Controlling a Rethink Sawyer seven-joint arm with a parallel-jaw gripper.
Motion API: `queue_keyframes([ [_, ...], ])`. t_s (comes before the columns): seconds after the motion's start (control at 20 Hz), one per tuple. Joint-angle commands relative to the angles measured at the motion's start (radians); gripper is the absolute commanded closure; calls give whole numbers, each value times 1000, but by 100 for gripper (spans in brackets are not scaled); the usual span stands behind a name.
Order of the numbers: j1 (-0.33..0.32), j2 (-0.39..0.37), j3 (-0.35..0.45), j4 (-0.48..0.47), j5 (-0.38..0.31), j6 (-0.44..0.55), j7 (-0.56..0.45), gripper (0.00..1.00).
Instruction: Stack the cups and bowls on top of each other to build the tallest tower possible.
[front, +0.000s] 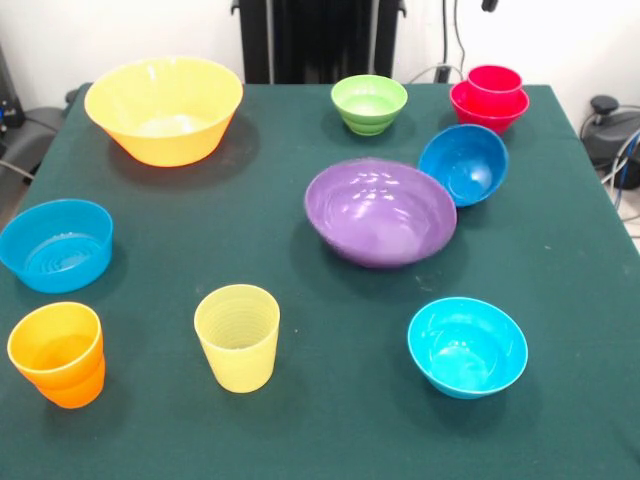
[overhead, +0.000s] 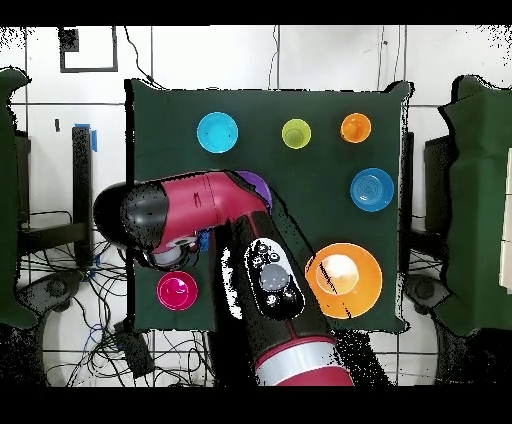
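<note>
The tower is a red cup (front: 494, 82) nested in a small red bowl (front: 488, 112) at the back right; from overhead the red bowl (overhead: 177, 290) shows it. A dark blue bowl (front: 463, 163) leans tilted against the wide purple bowl (front: 380, 212). Also on the cloth are a large yellow-orange bowl (front: 163, 108), a lime green bowl (front: 369, 103), a cyan bowl (front: 467, 346), a light blue straight-sided bowl (front: 57, 244), an orange cup (front: 57, 353) and a pale yellow ribbed cup (front: 238, 336). My gripper (overhead: 172, 252) appears only overhead, as grey parts under the wrist, just above the red bowl.
The red arm (overhead: 215, 205) folds across the overhead view, covering the green bowl and most of the purple bowl (overhead: 258, 183). The green cloth table (front: 300, 420) ends close behind the red bowl. Cables lie beyond the table's right edge.
</note>
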Motion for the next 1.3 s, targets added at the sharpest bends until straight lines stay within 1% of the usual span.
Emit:
queue_keyframes([
  [0.05,3,-17,-41,58,-35,-88,108,0],
  [0.3,4,-7,-34,51,-39,-92,93,0],
  [0.35,7,1,-34,51,-44,-102,94,0],
  [0.45,9,26,-32,74,-47,-162,98,0],
  [0.6,55,122,-55,36,-102,-239,148,0],
  [0.7,115,281,-84,-62,-170,-349,182,0],
  [0.8,157,430,-97,-175,-195,-377,160,0],
  [0.85,168,494,-96,-224,-193,-395,130,0],
  [0.9,176,543,-94,-260,-211,-472,103,0],
  [1.0,177,650,-78,-341,-203,-508,44,0],
  [1.05,187,692,-85,-382,-186,-483,52,0],
  [1.1,201,716,-95,-410,-186,-494,67,0],
  [1.2,234,720,-128,-428,-205,-574,116,0],
  [1.25,240,719,-134,-425,-189,-576,135,0],
  [1.3,229,729,-125,-419,-149,-540,132,0],
])
